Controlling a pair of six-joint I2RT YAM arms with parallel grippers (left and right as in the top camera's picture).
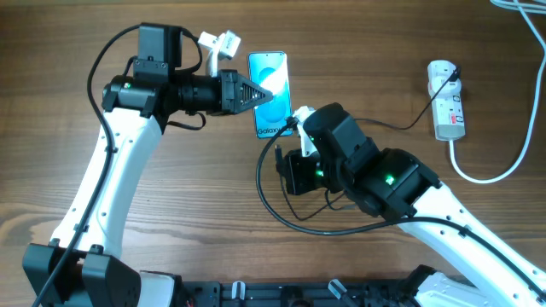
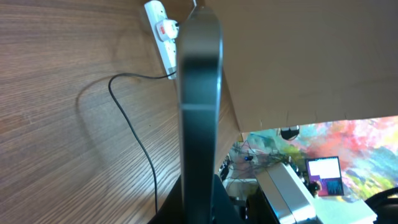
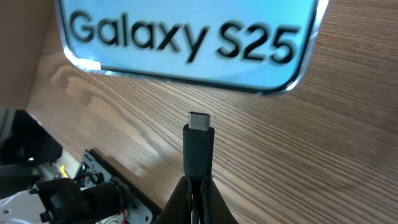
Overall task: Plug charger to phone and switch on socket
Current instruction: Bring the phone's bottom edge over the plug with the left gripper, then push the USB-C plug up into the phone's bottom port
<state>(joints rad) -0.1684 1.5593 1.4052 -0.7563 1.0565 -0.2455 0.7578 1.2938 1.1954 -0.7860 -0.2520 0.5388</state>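
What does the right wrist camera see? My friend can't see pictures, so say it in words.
The right gripper pinches the black charger plug, its metal tip pointing at the near short edge of the phone but not touching it. The bright blue screen reads "Galaxy S25"; the wooden table fills most of the rest.

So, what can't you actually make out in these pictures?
- The phone port: right wrist view shows only the blurred screen end; too small overhead.
- The socket switch position: too small overhead and in left wrist view.
- The left gripper hold on the phone: the edge-on phone fills the middle of the left wrist view, fingers cut off at the bottom edge.
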